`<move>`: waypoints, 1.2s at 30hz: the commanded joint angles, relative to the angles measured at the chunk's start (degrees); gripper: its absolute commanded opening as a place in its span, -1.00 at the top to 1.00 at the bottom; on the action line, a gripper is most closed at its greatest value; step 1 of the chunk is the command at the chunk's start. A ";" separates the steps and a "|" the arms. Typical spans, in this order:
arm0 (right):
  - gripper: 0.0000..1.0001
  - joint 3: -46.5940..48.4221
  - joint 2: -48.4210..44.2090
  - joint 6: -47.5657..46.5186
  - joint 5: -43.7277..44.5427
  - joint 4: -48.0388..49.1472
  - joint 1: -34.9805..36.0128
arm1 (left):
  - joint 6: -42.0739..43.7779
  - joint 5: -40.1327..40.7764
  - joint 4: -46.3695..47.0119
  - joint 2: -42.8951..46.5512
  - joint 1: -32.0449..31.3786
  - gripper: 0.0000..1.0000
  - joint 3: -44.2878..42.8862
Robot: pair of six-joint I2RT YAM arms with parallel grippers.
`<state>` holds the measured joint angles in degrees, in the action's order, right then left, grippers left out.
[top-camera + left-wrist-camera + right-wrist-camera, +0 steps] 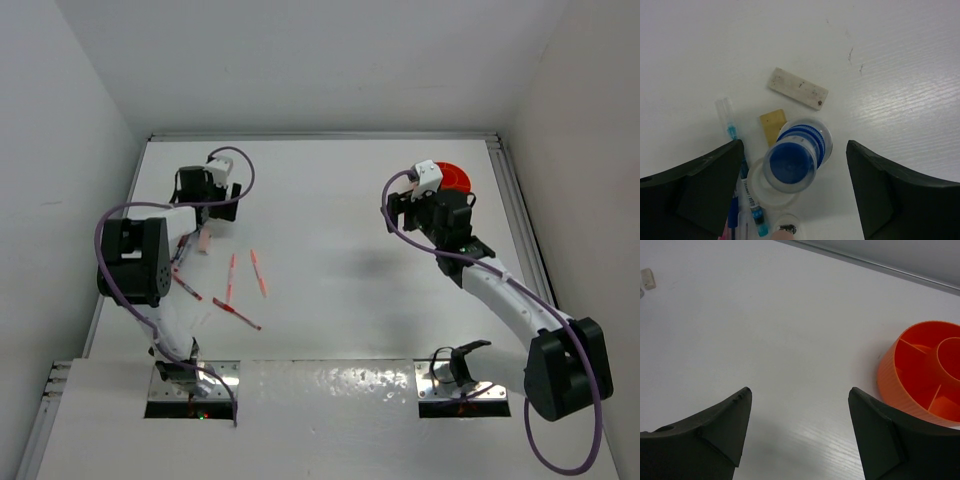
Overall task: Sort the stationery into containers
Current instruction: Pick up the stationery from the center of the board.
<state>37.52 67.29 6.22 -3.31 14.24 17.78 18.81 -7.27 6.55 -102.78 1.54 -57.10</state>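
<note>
Upright bottle (794, 164), blue cap toward camera

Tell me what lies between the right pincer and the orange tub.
Only bare table separates right pincer and orange tub, per the right wrist view.

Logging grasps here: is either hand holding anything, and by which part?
Nothing is held. The left hand is open around the blue-capped bottle, with gaps on both sides; the right hand is open and empty.
</note>
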 commanded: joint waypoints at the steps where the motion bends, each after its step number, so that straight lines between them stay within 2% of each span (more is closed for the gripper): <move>1: -0.54 2.47 0.13 -2.17 1.55 0.97 0.41 | 0.26 -0.56 0.22 -0.57 -0.57 -0.62 -2.57; 5: -0.54 2.56 0.12 -3.32 2.61 0.79 0.41 | 0.53 0.85 0.04 -1.10 -0.93 -0.50 -3.19; 11: -0.55 2.65 -0.31 -4.02 3.22 0.70 0.32 | 0.61 1.11 0.31 -1.02 -0.93 -0.17 -3.37; 15: -0.56 2.30 -0.66 -4.20 3.22 0.35 0.41 | 1.32 0.32 0.22 -1.02 -0.84 0.16 -3.19; 18: -0.56 1.95 -1.19 -4.20 4.28 0.09 0.41 | 0.97 0.24 0.31 -1.10 -0.93 0.20 -3.28; 20: -0.56 1.68 -1.46 -4.20 4.45 -0.18 0.32 | 1.14 0.24 0.31 -1.10 -0.93 0.31 -3.28; 21: -0.56 1.59 -1.89 -4.20 4.63 -0.18 0.41 | 1.14 0.24 0.22 -1.10 -0.93 0.45 -3.28; 23: -0.57 1.33 -2.25 -4.37 4.81 -0.35 0.32 | 1.06 0.24 0.31 -1.02 -1.01 0.61 -3.19; 24: -0.57 1.07 -2.60 -4.37 4.89 -0.61 0.41 | 1.14 0.41 0.40 -0.84 -0.93 0.81 -3.10; 25: -0.57 1.07 -2.86 -4.37 4.98 -0.62 0.33 | 1.32 0.41 0.40 -0.75 -0.93 0.93 -3.10; 26: -0.57 0.89 -3.04 -4.37 4.81 -0.88 0.32 | 1.32 0.67 0.40 -0.49 -0.93 1.00 -3.28; 31: -0.59 1.94 -3.74 -5.07 3.75 -3.16 0.41 | 4.12 -1.69 -3.55 1.26 -0.93 1.00 -7.05; 33: -0.63 3.09 -4.18 -5.34 2.10 -6.14 0.41 | 8.86 -4.51 -6.45 3.54 -0.93 1.00 -9.16; 36: -0.66 7.21 -4.44 -5.78 -2.65 -11.33 0.33 | 21.24 -15.82 -15.84 8.10 -0.93 1.00 -10.83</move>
<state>39.40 64.36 1.45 -1.17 6.57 17.78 27.94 -12.60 -2.87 -101.86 1.02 -64.23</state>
